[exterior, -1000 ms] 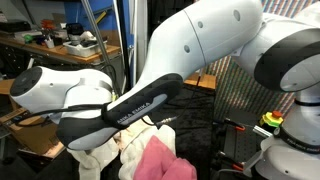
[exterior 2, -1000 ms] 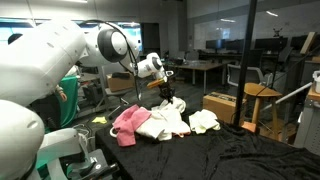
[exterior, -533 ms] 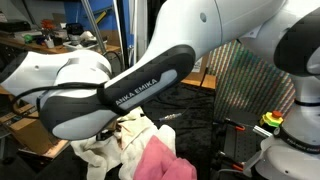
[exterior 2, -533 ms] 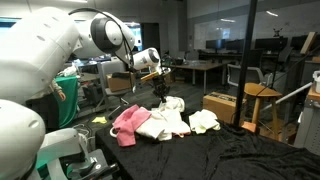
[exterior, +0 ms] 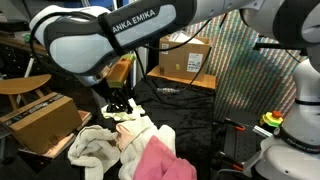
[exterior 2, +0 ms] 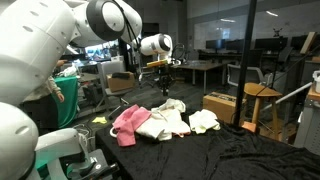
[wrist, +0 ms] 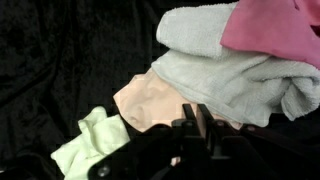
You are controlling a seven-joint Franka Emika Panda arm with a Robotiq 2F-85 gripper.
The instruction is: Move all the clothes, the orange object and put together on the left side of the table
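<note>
Arm up high w/ gripper (exterior 2: 165, 87) partly open — above clothes (exterior 2: 160, 122).

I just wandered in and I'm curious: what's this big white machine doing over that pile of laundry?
A robot arm is gathering clothes on a black-covered table. Right now its gripper hangs partly open above the white, cream and pink pieces, which lie bunched together. It does not appear to hold anything.
</note>
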